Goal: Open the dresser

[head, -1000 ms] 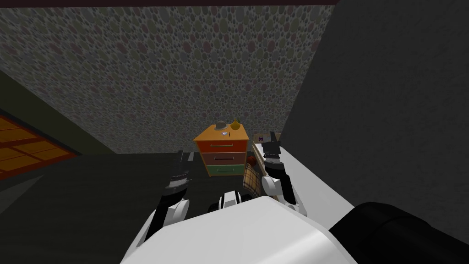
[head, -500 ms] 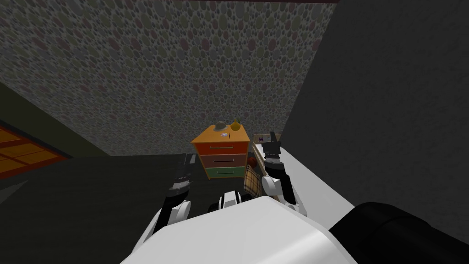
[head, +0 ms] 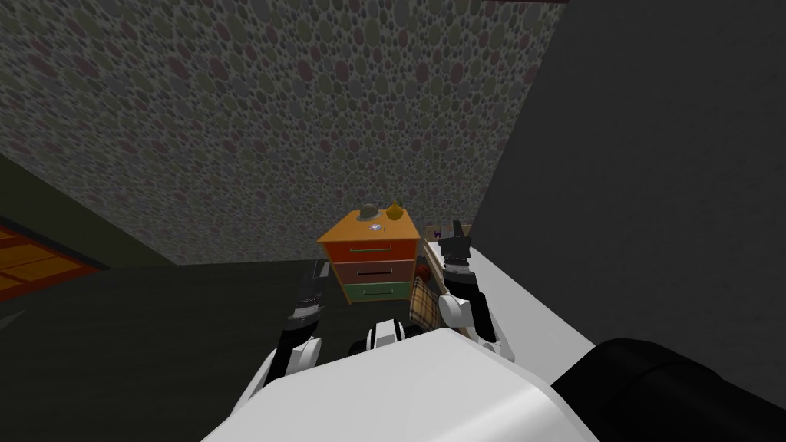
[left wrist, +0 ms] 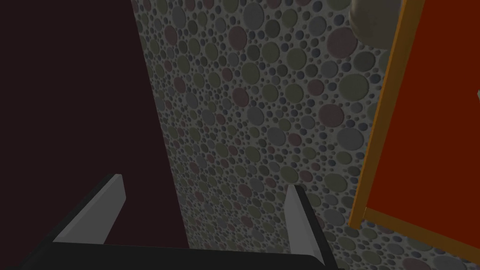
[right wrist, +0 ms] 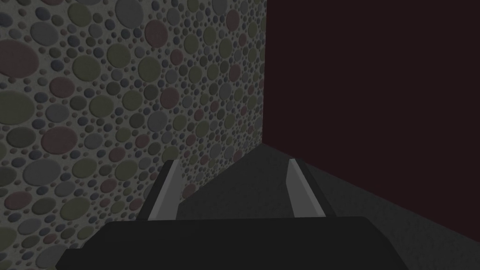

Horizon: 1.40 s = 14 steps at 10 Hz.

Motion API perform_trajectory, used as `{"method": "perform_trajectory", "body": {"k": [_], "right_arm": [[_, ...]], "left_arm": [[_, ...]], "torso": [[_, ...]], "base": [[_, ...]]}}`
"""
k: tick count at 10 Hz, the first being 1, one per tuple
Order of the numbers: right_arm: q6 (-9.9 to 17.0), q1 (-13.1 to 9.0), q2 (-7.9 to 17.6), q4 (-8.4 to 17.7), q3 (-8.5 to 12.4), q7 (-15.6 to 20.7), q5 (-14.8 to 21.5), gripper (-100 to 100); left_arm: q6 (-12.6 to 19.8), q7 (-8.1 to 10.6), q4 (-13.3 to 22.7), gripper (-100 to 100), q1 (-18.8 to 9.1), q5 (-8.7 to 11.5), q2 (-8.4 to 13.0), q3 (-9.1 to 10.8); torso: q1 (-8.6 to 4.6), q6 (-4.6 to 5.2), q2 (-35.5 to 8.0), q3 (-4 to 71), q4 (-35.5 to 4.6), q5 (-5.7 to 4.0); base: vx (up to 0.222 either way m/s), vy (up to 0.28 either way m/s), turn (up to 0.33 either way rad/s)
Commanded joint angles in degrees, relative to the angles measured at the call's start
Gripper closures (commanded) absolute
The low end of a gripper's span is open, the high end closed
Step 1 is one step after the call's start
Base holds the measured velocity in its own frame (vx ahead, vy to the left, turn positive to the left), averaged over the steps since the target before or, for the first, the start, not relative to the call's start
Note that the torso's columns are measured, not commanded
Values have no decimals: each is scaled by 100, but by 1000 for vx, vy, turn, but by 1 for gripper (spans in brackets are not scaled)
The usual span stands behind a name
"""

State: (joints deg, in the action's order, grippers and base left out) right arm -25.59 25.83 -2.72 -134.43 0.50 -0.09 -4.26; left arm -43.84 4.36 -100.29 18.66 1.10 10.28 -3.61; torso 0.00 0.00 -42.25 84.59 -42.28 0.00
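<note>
The dresser [head: 373,259] is small, with an orange top and three drawers: red, brown and green, each with a thin bar handle and all flush. My left gripper [head: 316,270] hangs open just off its left front corner. In the left wrist view the left gripper [left wrist: 201,190] is empty, with the dresser's red front and orange frame [left wrist: 431,117] off to one side of its fingers. My right gripper [head: 458,229] is raised to the right of the dresser. In the right wrist view the right gripper [right wrist: 232,180] stands open and empty.
A grey hat [head: 369,210], a yellow pear-shaped thing [head: 394,209] and a small white item [head: 374,226] sit on the dresser top. A plaid cushion [head: 420,303] and a red ball [head: 422,270] lie by its right side. A white slab [head: 506,295] and a dark wall are at the right.
My left gripper has moved right, closer to the dresser's left front corner. My view has swung a little, sliding the orange panels on the left wall further left. The right arm has not moved.
</note>
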Motion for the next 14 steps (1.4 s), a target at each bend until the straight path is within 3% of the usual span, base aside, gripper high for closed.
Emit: {"method": "perform_trajectory", "body": {"k": [1,2,7,10,14], "right_arm": [[0,0,0,0,0,0,0,0],[0,0,0,0,0,0,0,0],[0,0,0,0,0,0,0,0],[0,0,0,0,0,0,0,0],[0,0,0,0,0,0,0,0]], "left_arm": [[-292,-66,402,-100,-82,-24,10,-21],[-292,-66,443,-100,-82,-24,10,-21],[-971,-220,1396,-100,-326,-75,30,-51],[-1136,-258,1811,-100,-386,-87,23,-58],[-1609,-368,2584,-100,-561,-123,-23,-79]], "torso": [[2,-1,-3,-1,0,1],[1,0,-1,-1,0,1],[2,0,-2,-1,-1,0],[1,0,-8,-5,-2,0],[0,-1,-2,-1,0,0]], "base": [[63,15,-23],[55,11,-19],[79,19,-35],[68,13,-15],[69,21,-26]]}}
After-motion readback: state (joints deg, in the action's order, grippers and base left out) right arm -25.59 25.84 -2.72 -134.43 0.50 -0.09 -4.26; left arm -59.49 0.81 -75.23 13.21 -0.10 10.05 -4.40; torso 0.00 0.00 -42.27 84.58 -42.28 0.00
